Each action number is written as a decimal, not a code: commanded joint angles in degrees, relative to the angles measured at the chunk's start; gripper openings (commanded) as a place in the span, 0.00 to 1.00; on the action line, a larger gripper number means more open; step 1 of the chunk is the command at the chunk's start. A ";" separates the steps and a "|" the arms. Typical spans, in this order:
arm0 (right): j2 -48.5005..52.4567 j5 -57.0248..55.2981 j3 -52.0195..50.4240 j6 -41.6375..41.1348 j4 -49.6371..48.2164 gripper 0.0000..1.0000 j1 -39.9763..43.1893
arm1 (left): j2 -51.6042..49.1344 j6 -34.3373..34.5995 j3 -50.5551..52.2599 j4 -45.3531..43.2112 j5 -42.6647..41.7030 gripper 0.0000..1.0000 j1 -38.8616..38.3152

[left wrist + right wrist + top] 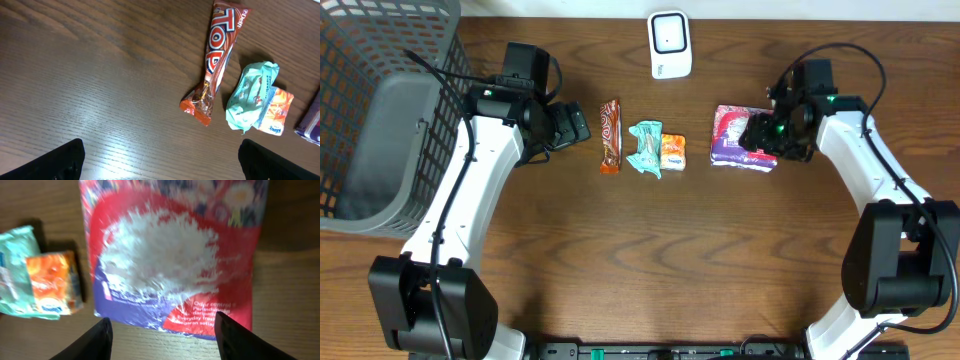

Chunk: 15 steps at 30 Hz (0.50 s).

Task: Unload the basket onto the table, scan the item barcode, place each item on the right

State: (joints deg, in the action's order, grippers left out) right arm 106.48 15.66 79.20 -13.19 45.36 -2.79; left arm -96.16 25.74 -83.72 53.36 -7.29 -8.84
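Observation:
A red and purple packet [735,135] lies flat on the table right of centre. It fills most of the right wrist view [175,255]. My right gripper [763,137] [162,345] stands open at its right edge, with the packet's edge between the fingers. Left of it lie a small orange packet [672,152] [52,282], a teal packet [646,148] [250,92] and a brown-orange chocolate bar [610,135] [217,55]. My left gripper [575,125] [160,167] is wide open left of the bar, holding nothing. A white scanner [670,44] stands at the back centre.
A grey mesh basket [380,110] takes up the far left of the table. The four items sit in a row across the middle, with the scanner behind them.

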 commanded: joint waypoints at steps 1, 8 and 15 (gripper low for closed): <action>-1.11 -0.39 3.23 -0.04 0.74 0.75 0.98 | -0.02 0.07 -0.50 0.15 0.72 0.98 0.04; -1.11 -1.05 3.72 -0.70 0.72 0.96 3.72 | -0.02 0.07 -0.50 0.13 0.72 0.98 0.04; -1.11 -3.21 3.72 -4.81 0.48 0.99 7.06 | -0.02 0.07 -0.50 0.13 0.72 0.98 0.04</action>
State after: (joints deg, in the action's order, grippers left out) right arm 106.45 13.76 81.80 -15.66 45.80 3.05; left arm -96.16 25.71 -83.72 53.36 -7.29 -8.84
